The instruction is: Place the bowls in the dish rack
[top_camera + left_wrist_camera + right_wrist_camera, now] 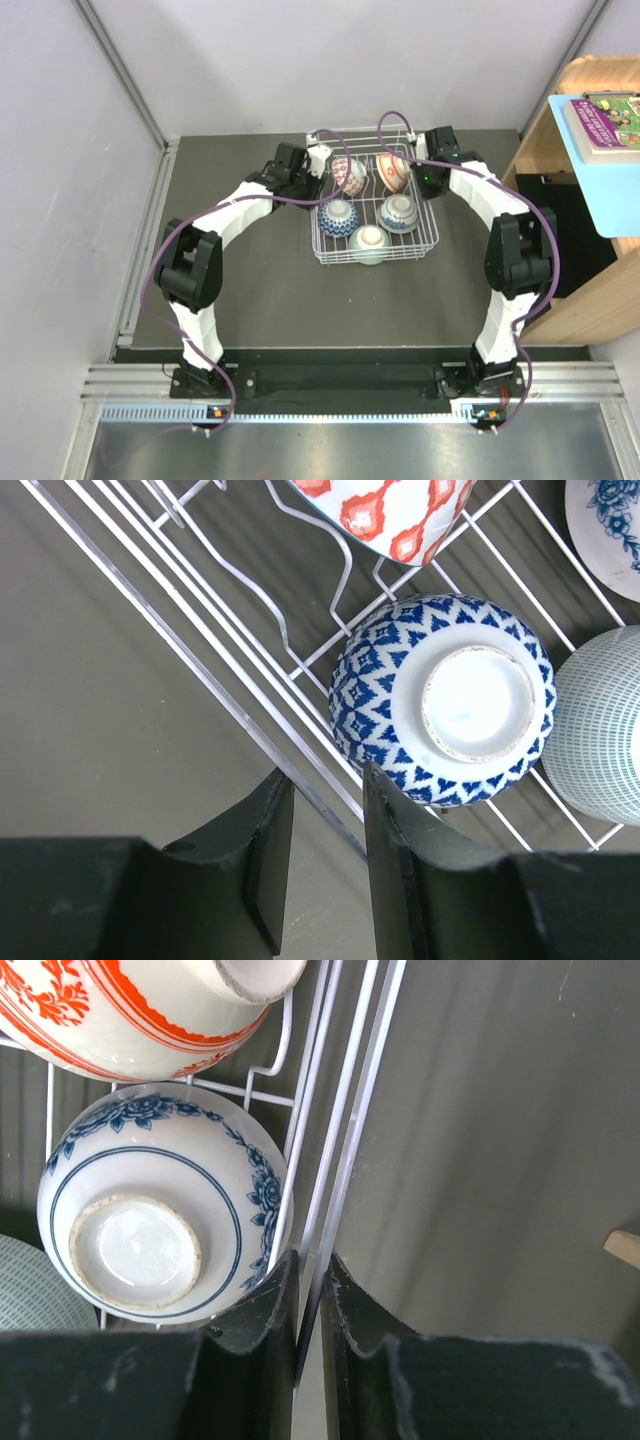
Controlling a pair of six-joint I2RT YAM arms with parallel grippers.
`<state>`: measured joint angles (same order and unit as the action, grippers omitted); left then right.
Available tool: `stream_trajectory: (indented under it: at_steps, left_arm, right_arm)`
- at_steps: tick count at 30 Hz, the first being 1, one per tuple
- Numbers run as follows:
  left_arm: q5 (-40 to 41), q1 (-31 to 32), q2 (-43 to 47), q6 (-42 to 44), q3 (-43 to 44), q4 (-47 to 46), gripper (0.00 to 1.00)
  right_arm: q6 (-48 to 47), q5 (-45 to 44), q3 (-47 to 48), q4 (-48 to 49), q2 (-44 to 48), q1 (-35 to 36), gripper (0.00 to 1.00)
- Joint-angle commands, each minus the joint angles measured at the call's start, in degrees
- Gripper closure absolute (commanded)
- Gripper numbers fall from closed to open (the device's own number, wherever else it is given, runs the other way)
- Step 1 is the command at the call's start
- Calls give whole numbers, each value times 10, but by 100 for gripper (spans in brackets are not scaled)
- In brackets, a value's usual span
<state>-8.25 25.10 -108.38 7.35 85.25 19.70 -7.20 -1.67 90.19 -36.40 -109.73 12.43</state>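
The dish rack (372,200) stands on the dark surface (250,290). All five bowls (398,212) sit inside it, the two blue-and-white ones inverted. The left claw (328,780) is closed on the rack's left rim wires. The right claw (312,1260) is clamped on the right rim wire.

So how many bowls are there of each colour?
Orange-red bowls: 2
Blue-and-white bowls: 2
Pale green bowl: 1
Total: 5 bowls, all sitting in the dish rack.
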Motion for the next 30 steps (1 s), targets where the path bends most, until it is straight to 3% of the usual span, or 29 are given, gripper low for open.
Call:
stream_trajectory:
  at_steps: [1, 16, 30]
  left_arm:
    - [25, -7, 10, 41, -7, 2, 86]
    - [-7, -7, 60, 86, -67, 49, 100]
    - [-40, -6, 118, 106, -148, 52, 100]
  right_arm:
    - [-4, 5, -26, 22, 11, 43, 100]
    - [-18, -7, -81, 31, 59, 113, 100]
    - [-26, 4, -135, 24, 101, 168, 100]
